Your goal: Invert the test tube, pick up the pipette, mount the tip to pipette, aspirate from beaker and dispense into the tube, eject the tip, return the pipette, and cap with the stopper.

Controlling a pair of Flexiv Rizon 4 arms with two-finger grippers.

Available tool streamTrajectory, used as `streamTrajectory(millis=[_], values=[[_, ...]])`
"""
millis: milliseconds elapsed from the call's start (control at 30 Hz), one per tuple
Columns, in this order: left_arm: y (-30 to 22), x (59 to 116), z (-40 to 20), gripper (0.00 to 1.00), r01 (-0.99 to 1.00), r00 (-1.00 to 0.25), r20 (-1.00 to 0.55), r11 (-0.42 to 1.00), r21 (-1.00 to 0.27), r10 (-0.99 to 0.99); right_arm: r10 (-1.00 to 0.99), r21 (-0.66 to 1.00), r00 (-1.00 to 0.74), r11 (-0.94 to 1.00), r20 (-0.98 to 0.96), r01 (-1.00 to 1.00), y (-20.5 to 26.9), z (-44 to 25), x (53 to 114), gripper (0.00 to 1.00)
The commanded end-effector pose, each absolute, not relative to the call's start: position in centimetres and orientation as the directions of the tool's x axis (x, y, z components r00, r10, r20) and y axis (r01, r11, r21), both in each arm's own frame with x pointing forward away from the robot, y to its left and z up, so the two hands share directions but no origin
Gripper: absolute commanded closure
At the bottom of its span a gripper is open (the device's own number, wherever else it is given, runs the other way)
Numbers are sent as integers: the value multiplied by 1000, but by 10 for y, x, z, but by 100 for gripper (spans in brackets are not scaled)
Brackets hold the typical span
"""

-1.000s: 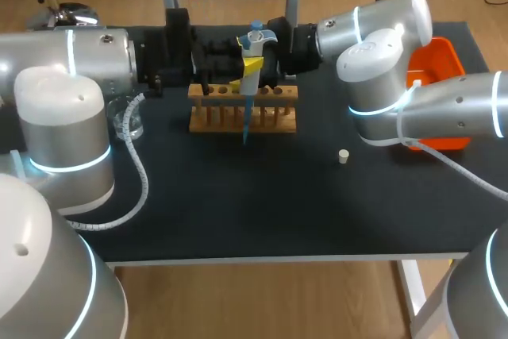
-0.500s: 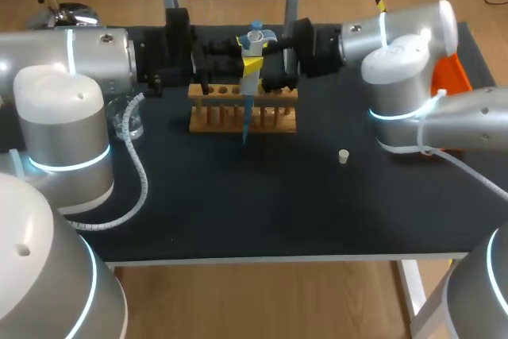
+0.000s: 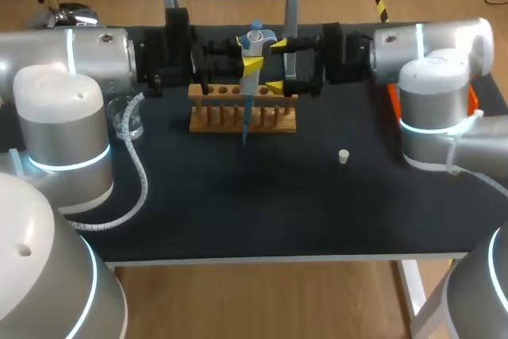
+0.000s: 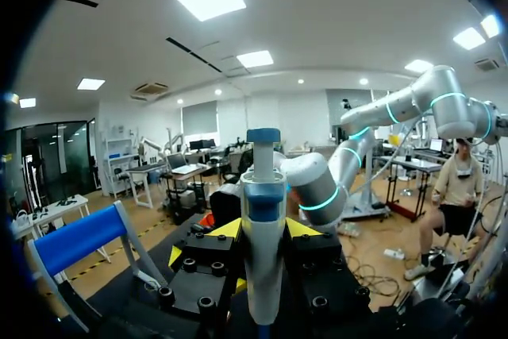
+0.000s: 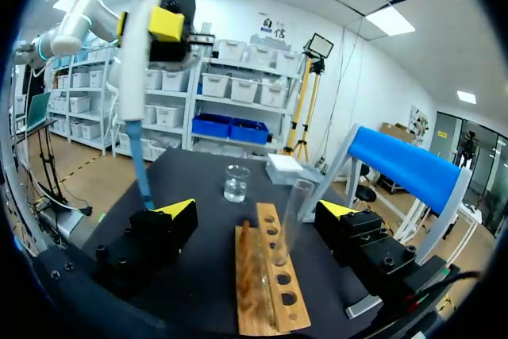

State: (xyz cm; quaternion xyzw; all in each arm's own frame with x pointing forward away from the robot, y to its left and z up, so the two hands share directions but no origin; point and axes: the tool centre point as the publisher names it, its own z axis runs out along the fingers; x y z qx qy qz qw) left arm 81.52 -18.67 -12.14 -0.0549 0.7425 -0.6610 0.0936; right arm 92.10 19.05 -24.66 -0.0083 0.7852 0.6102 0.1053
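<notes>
Shows a dark surface [image 3: 238, 204] carrying a wooden test-tube rack [image 3: 242, 113] toward the rear edge, about midway between the left and right edges. Grips, with the left claw [image 3: 251, 65] clamped from two sides, a white-grey pipette with blue plunger and blue tip [image 3: 248, 93]. Holds it upright, raised just in front of the rack, tip pointing down. Sets the right claw [image 3: 279, 65] just beside the pipette, over the rack's right half, yellow fingers spread wide and grasping nothing. Reveals, from the right wrist, a clear glass test tube [image 5: 295, 212] standing in a rack hole between those spread fingers, nearer to one of them. Cannot tell whether tube and finger touch. Includes a clear glass beaker [image 3: 127, 121] a short way to the left of the rack. Includes a small cream stopper [image 3: 344, 156] lying alone right of centre, nearer the front edge than the rack. Includes an orange tray [image 3: 474, 102] at the right edge, largely hidden behind the right arm.
</notes>
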Motion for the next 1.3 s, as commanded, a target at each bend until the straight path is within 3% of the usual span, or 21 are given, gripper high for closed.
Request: streamTrajectory(millis=[33, 600, 1300], values=[[-188, 815, -122, 100, 44, -976, -68, 117, -992, -208, 122, 965, -976, 217, -178, -149, 157, -229, 895, 0], [-188, 815, -122, 100, 44, -976, -68, 117, -992, -208, 56, 996, -995, 29, -80, -79, 157, -199, 841, 0], [-188, 815, -122, 100, 44, -976, -68, 117, -992, -208, -30, 997, -997, -15, -71, -71, 195, -181, 817, 0]])
